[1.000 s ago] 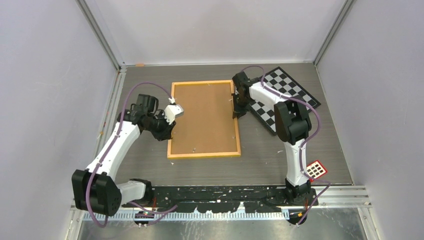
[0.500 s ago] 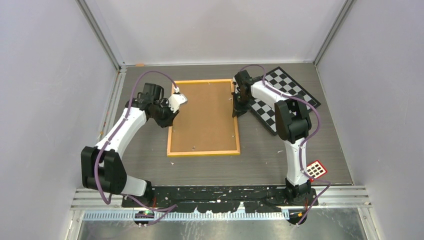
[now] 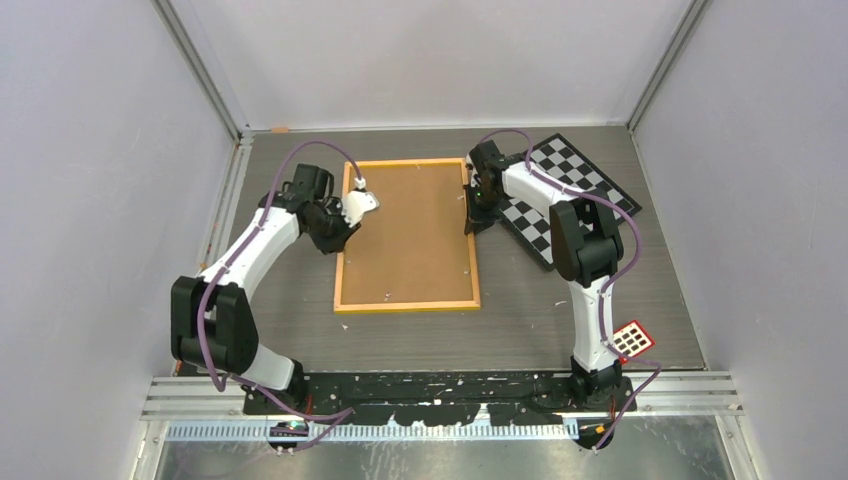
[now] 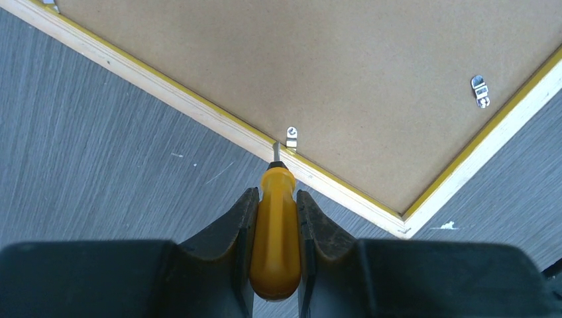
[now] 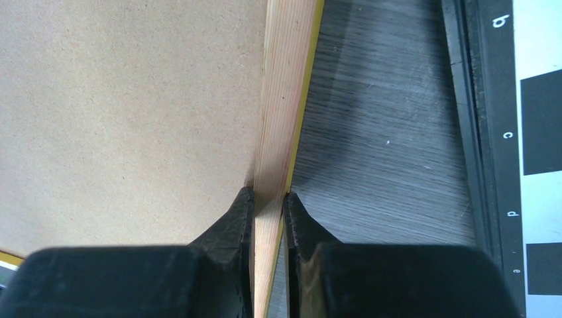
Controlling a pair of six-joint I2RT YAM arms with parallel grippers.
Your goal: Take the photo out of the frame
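The yellow-orange frame (image 3: 408, 304) lies face down mid-table, its brown backing board (image 3: 410, 230) up. The photo is hidden. My left gripper (image 3: 347, 215) is at the frame's left rail, shut on a yellow-handled screwdriver (image 4: 276, 228). The screwdriver's tip rests beside a small metal clip (image 4: 291, 136) on the rail (image 4: 199, 112). Another clip (image 4: 480, 90) sits near the adjacent rail. My right gripper (image 3: 473, 205) is shut on the frame's right rail (image 5: 281, 119), one finger on each side of the wood.
A black-and-white checkerboard (image 3: 570, 190) lies at the back right, next to the right arm; its edge shows in the right wrist view (image 5: 537, 132). A small red-and-white tag (image 3: 632, 339) sits near the right arm's base. Enclosure walls surround the table.
My left arm has swung toward the back along the frame's left rail, carrying the screwdriver up toward the frame's back-left part. The right gripper and frame have stayed put.
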